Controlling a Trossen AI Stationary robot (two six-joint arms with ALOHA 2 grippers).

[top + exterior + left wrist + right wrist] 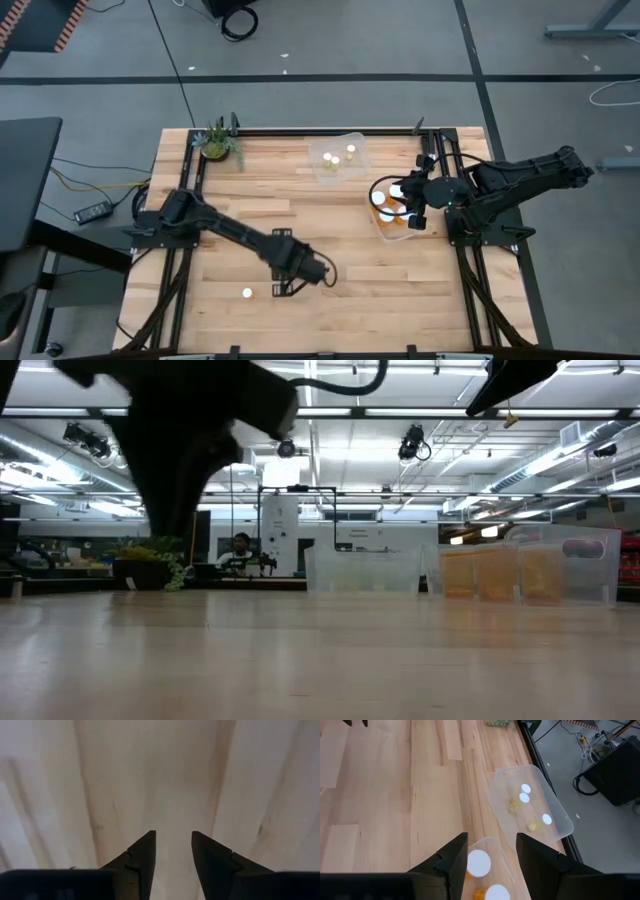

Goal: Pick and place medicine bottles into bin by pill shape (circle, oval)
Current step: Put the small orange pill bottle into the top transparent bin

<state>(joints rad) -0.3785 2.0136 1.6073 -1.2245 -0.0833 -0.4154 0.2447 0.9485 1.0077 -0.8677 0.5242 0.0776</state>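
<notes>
A loose medicine bottle (247, 293) stands near the table's (350, 310) front edge. The left hand (325, 272), at its 3 o'clock and apart, has narrowly parted jaws over bare wood. It could shut on nothing, or tip the bottle in sweeping over. The right hand (412, 207) waits above the 3 o'clock bin (380, 222); I cannot tell its grip.

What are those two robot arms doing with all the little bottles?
They are sorting medicine bottles into two clear bins. The far bin holds three white-capped bottles. The right tool hangs over the near bin, which has bottles too. The left tool is low over the wooden table, its fingers apart with nothing between them. One bottle sits loose on the table nearby.
</notes>
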